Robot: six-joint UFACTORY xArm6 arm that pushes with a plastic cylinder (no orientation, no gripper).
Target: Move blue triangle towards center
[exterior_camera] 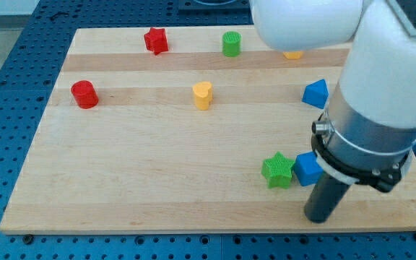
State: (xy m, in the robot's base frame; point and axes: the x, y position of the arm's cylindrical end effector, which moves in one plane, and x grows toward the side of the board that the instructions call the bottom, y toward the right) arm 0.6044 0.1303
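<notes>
My tip (319,217) sits nr bench (157,180) bottom-right corner, holding nothing; blue triangle (315,94) is well apart, up right of centre.

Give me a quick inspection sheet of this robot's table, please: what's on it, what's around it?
Surface: pale wooden board, flat, lying on a blue perforated bench.
Job's things: blue triangle in the view's right half, well off centre.
Clutter: red star, green cylinder, red cylinder, yellow heart, green star touching a blue cube; a yellow block mostly hidden by the arm.
Gripper: none; my tip rests just below the blue cube, far from the blue triangle.
Cables: nothing seen.
Surroundings: only the bench and a grey area beyond it at top left show.
</notes>
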